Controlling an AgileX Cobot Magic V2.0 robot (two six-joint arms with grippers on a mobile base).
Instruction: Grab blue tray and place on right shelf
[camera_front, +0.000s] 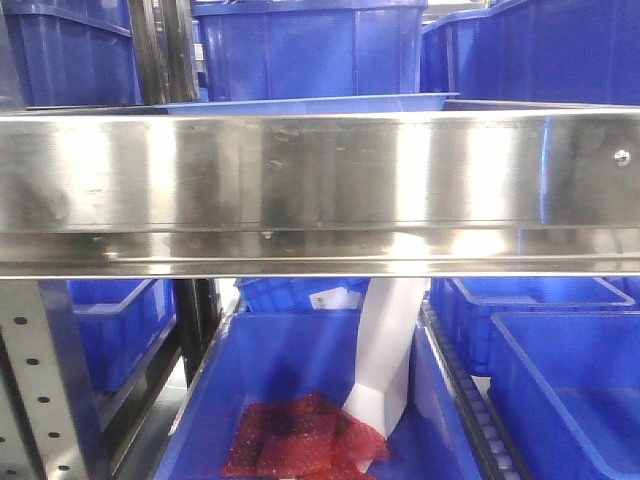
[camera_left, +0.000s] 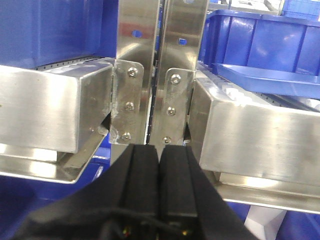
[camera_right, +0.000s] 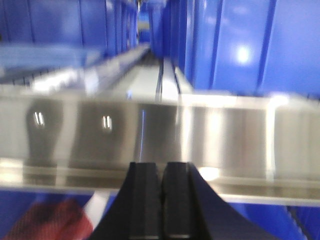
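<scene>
Where scuffed shiny steel rail (camera_front: 320, 185) fronts, seemingly glossy blue tray (camera_front: 300, 104) rim.

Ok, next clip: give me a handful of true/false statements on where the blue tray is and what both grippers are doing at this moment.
1. The blue tray lies on the right shelf, above the rail. True.
2. The left gripper holds the tray by its rim. False: its jaws are pressed together with nothing between them, in front of the bolted uprights.
3. The right gripper is shut and empty. True; it faces the steel rail.
4. The red mesh bag sits on the upper shelf. False: it lies in a deep blue bin below the rail.
5. A white sheet hangs into that lower bin. True.
</scene>
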